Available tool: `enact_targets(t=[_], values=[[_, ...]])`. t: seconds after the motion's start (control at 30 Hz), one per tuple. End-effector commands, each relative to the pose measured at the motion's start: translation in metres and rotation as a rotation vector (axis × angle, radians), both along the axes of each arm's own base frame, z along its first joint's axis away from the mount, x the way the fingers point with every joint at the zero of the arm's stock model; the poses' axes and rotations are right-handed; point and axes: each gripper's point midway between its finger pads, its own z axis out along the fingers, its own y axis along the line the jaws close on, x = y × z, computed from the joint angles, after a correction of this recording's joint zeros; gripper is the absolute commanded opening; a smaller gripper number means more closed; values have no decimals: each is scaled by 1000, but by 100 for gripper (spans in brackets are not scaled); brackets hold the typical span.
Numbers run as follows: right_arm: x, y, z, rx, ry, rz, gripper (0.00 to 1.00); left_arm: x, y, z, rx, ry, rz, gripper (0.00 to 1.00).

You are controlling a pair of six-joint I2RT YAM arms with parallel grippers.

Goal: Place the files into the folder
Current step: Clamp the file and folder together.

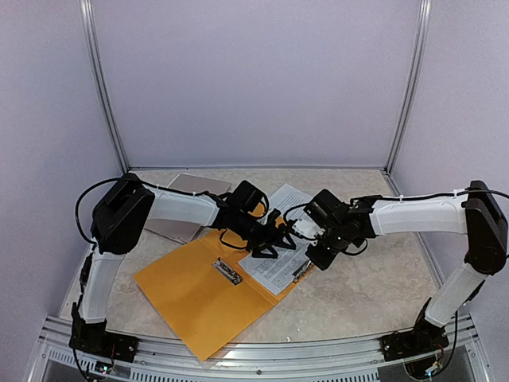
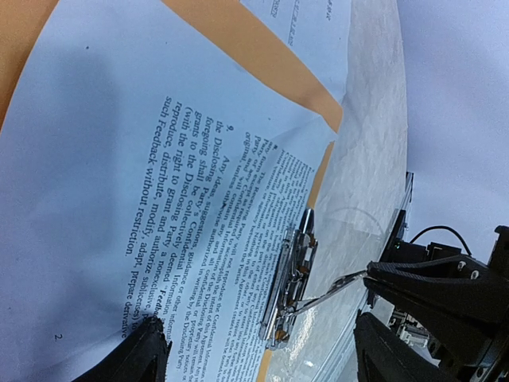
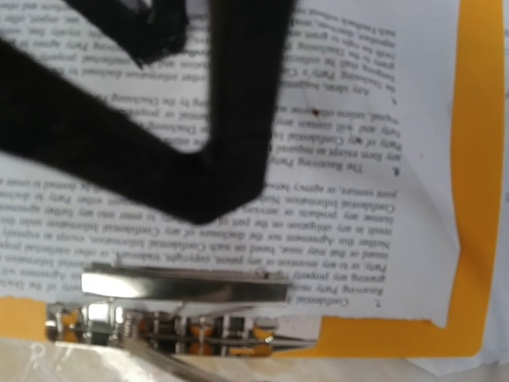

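Files lie on the open folder, edge at the clip. Left pincer wide above clip; right pincer pinched on clip lever. Risk: lever slips free, clip snaps, sheets skew.

Beige marbled table: open orange folder centre-left; grey flat board behind it, back left

Bright, even light — right wrist view blurred.

High rear view over table, wrist views close on files (sharing the clip)
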Motion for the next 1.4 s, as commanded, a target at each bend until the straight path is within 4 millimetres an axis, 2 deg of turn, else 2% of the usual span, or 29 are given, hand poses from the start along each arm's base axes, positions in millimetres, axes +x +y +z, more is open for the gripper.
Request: enact_targets(t=[0.0,0.43,0.93,1.37], values=[[-10,-17,-32,-51,90,-23,0,-11,15,-20,94,42,3,78],[-9,-30,-61,-43,193,-98,0,-9,11,-3,39,-9,-2,79],[-12,-32,-81,-29,259,-141,0,-9,3,22,-35,-94,-28,82],[-20,-39,-93,-61,304,-153,0,-8,3,35,-62,-138,-25,81]])
